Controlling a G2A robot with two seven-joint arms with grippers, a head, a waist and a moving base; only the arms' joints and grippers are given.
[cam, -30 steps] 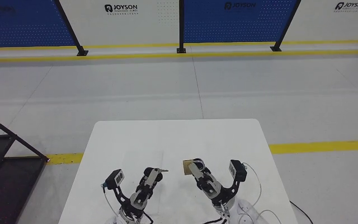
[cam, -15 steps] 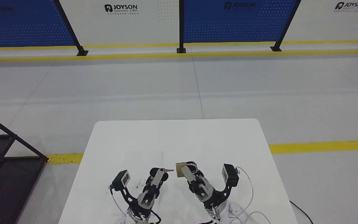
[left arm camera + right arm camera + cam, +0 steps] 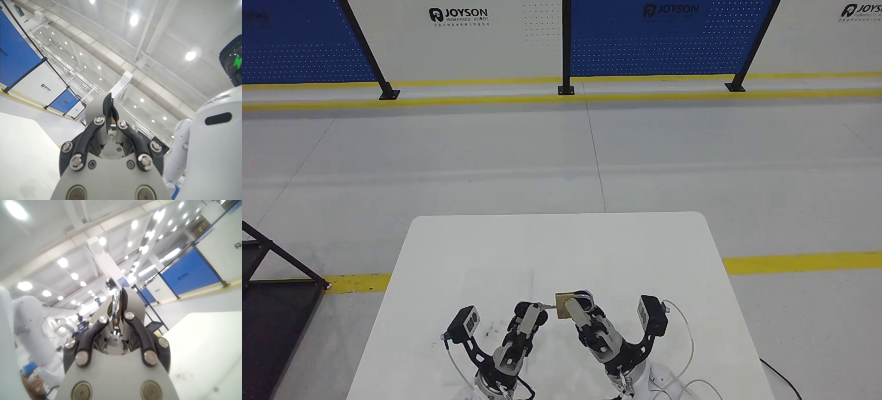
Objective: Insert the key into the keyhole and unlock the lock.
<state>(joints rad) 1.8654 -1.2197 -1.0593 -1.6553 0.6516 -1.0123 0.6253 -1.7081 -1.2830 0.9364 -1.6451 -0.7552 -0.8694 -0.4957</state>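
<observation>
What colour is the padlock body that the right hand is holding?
Brass gold. The padlock shows best in the top view.

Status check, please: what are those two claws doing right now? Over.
Left end effector shut on key. Right end effector shut on lock. Key tip close to lock; insertion unclear. No obstacle between them.
</observation>
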